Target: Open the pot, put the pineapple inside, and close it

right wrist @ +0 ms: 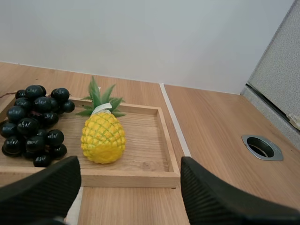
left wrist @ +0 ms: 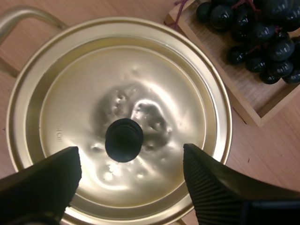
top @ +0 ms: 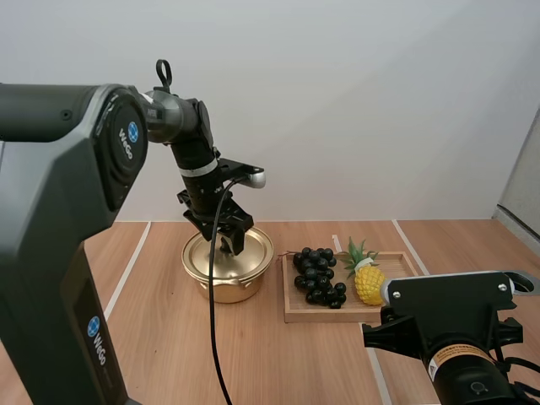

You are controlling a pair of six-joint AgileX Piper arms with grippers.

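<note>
A gold pot [top: 228, 268] stands on the table with its lid [left wrist: 122, 93] on. My left gripper [top: 229, 245] hangs open just above the lid, and its fingers [left wrist: 44, 180] stand either side of the black knob [left wrist: 124, 139] without touching it. A small yellow pineapple [top: 369, 281] with green leaves lies on the wooden tray [top: 321, 314] to the right of the pot. In the right wrist view my right gripper [right wrist: 129, 192] is open a short way in front of the pineapple [right wrist: 102, 136], near the tray's front rim [right wrist: 126, 179].
A bunch of dark grapes [top: 318, 275] lies on the tray's left half, beside the pineapple and close to the pot. A round metal hole [right wrist: 261, 147] sits in the table to the right of the tray. Pale lines cross the wooden tabletop.
</note>
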